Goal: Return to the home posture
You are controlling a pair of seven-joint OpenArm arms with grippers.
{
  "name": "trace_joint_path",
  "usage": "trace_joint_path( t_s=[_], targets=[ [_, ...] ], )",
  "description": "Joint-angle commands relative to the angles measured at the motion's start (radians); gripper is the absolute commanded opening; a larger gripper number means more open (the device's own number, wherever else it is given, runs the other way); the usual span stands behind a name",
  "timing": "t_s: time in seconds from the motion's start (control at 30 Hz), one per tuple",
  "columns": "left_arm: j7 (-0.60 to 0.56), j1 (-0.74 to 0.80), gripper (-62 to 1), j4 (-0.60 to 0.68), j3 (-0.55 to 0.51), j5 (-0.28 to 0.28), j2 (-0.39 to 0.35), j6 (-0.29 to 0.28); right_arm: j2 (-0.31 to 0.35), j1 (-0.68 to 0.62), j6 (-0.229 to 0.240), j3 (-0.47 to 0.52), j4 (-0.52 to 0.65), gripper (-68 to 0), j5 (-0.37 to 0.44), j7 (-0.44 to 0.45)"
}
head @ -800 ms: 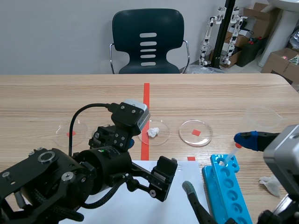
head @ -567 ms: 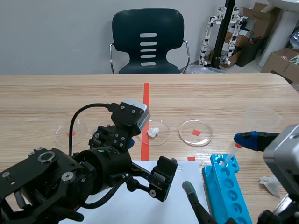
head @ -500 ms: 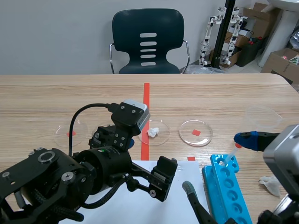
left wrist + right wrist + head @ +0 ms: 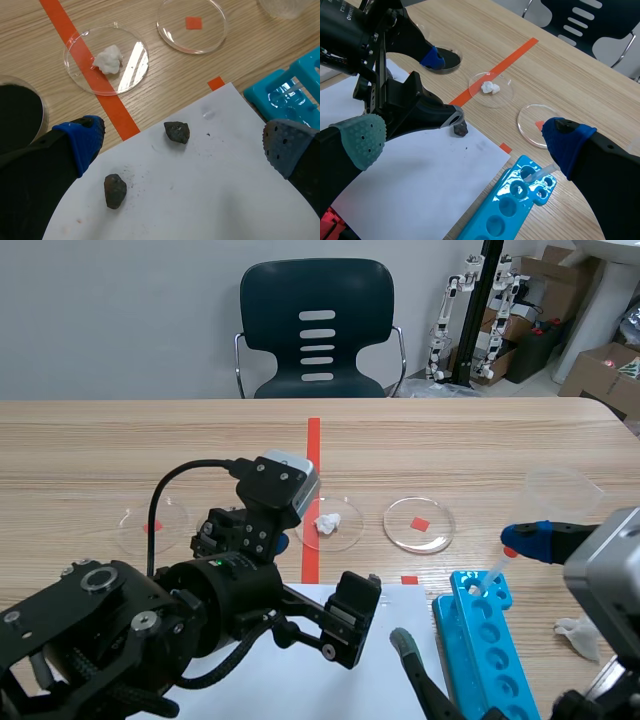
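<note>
Left gripper [image 4: 185,145], fingers [image 4: 82,142] spread, hangs over two loose stones [image 4: 177,132] on the paper [image 4: 200,200]; right gripper [image 4: 462,140], likewise spread and empty, over the rack [image 4: 520,195]. Both appear free to retract.

Scene: left arm [image 4: 150,620] blocks most of the paper [image 4: 340,695], and the stones on it are out of sight there. Rack [image 4: 480,630] runs off the bottom edge, right arm [image 4: 610,570] off the right edge.
Left wrist: dark dish [image 4: 20,107] is half behind a finger [image 4: 65,155] of the left claw [image 4: 184,140]; can't tell what the black fill is. Cup [image 4: 287,7] is clipped by the edge.
Right wrist: one stone [image 4: 460,130] is partly behind the left claw, the other is hidden. Red thing [image 4: 330,227] at the corner is clipped, can't ID.
</note>
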Motion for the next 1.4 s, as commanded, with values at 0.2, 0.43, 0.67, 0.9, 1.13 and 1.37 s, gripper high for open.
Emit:
trace_joint_path(
  t_s=[0.2, 0.43, 0.67, 0.9, 1.13, 1.37],
  targets=[
    [-0.122, 0.105, 1.4, 0.049, -0.056, -0.001, -0.075, -0.024, 0.011, 0.007, 0.000, 0.010, 0.008, 0.4, 0.011, 0.015],
    [-0.196, 0.207, 1.4, 0.146, -0.201, 0.005, -0.114, -0.136, 0.011, 0.007, 0.000, 0.010, 0.008, 0.4, 0.011, 0.015],
    [-0.296, 0.349, 1.4, 0.221, -0.416, 0.009, -0.114, -0.344, 0.011, 0.007, 0.000, 0.010, 0.008, 0.4, 0.011, 0.015],
    [-0.346, 0.491, 1.4, 0.311, -0.588, 0.010, -0.113, -0.393, 0.011, 0.007, 0.000, 0.010, 0.008, 0.4, 0.011, 0.015],
    [-0.387, 0.595, 1.4, 0.385, -0.700, 0.029, -0.105, -0.415, 0.011, 0.007, 0.000, 0.010, 0.008, 0.4, 0.011, 0.015],
    [-0.401, 0.670, 1.4, 0.409, -0.746, 0.037, -0.105, -0.415, 0.011, 0.007, 0.000, 0.010, 0.008, 0.4, 0.011, 0.015]
  ],
)
